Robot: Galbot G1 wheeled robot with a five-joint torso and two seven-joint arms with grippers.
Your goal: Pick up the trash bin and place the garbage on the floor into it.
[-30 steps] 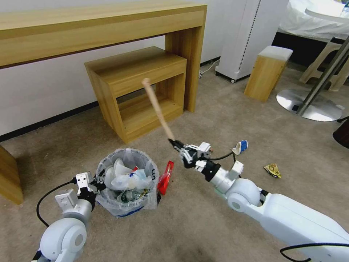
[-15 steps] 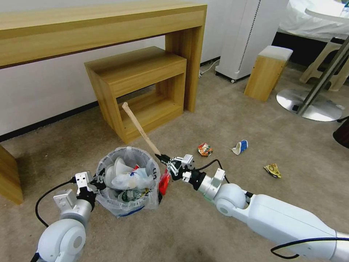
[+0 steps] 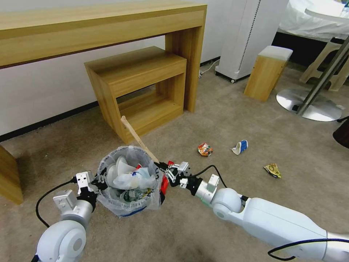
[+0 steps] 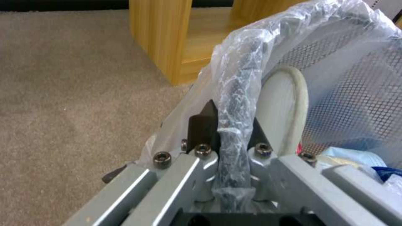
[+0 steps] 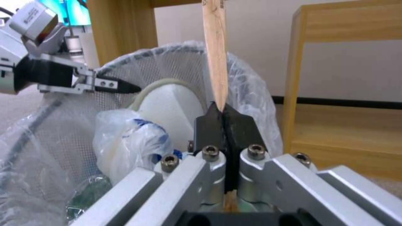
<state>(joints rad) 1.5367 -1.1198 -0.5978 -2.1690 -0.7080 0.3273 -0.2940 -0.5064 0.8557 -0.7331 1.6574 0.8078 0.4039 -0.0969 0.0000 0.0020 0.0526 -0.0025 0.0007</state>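
The trash bin (image 3: 109,203), a mesh bin lined with a crinkly bag, stands on the beige floor (image 3: 203,229), heaped with a white slipper (image 3: 121,169) and bagged litter. My left gripper (image 3: 100,181) is shut on its near-left rim (image 4: 241,78), with bag plastic pinched between the jaws. My right gripper (image 3: 162,167) is shut on a wooden stick (image 3: 139,139), held at the bin's right rim and slanting up over it. A red wrapper (image 3: 165,183) leans against the bin's right side. An orange packet (image 3: 205,149), a blue-white paper cup (image 3: 240,147) and a yellow packet (image 3: 272,170) lie on the carpet further right.
A wooden desk (image 3: 109,25) with a low shelf unit (image 3: 140,87) stands behind the bin. A white appliance (image 3: 251,36), a small wooden stool (image 3: 267,72) and a metal table base (image 3: 309,105) lie at the back right. Open carpet stretches in front.
My right arm has swung left and down with the stick, from over the open carpet to the bin's right rim. The orange packet is now uncovered. The left arm and bin stay put.
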